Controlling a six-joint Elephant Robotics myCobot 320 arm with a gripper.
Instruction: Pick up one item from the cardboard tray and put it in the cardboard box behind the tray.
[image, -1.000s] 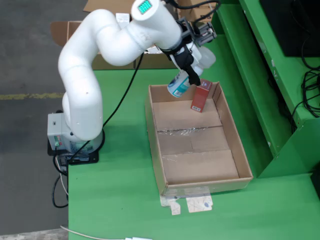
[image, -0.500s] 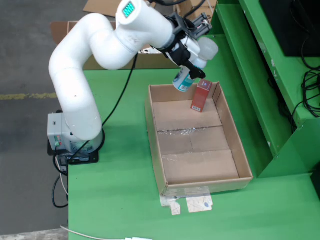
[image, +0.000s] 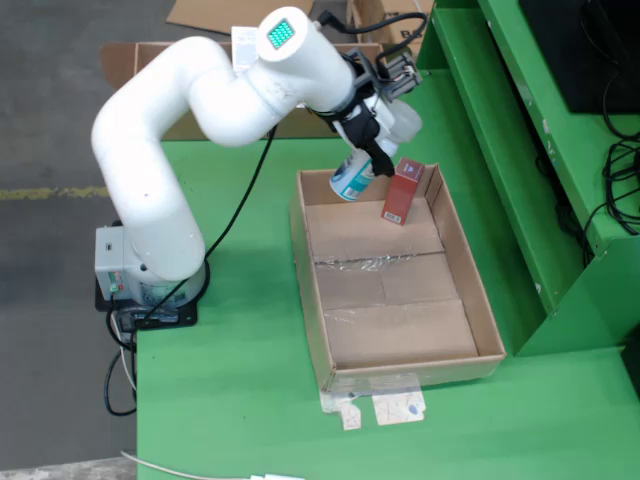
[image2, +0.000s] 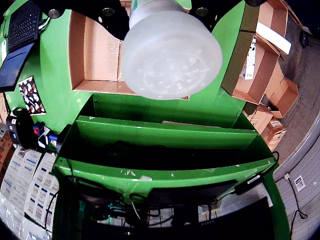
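A: Arm (image: 165, 150) casing?
B: Glossy white, rounded tube segments joined at fat cylindrical elbows. One joint cap carries a small teal-green lit square panel (image: 279, 34).

A: Base?
B: Pale grey box (image: 115, 262) on a black plate (image: 150, 310), with small ports or marks on its side, too small to read.

A: Cables?
B: A black cable (image: 245, 195) runs from the upper arm down toward the base; more black cable loops by the base. Thin black wires arch over the wrist.

A: Wrist end?
B: Black gripper (image: 372, 140) on a grey bracket. In the wrist view, black body with round silver screws (image2: 108, 11).
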